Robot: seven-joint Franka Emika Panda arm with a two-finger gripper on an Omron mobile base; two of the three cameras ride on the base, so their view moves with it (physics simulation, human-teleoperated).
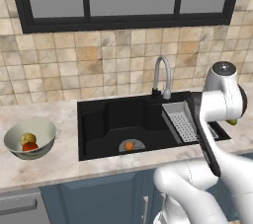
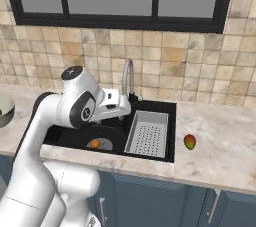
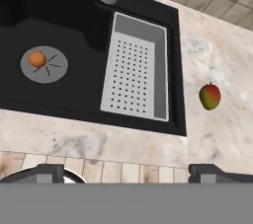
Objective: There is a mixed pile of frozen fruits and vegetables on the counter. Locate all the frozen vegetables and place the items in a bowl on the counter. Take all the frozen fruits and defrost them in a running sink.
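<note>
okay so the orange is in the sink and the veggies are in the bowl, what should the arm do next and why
Probably swing right and lower the open gripper over the mango. It lies alone on the counter right of the sink, the one fruit not yet in the basin, and the jaws stand wide with nothing in them.

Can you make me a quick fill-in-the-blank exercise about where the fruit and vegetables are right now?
1. The orange ball lies on the round ____ of the sink.
2. The red-green mango lies on the ____, beside the sink.
3. The yellowish piece and the red piece lie in the ____.
4. The gripper holds ____.

Missing words: drain; counter; bowl; nothing
</note>
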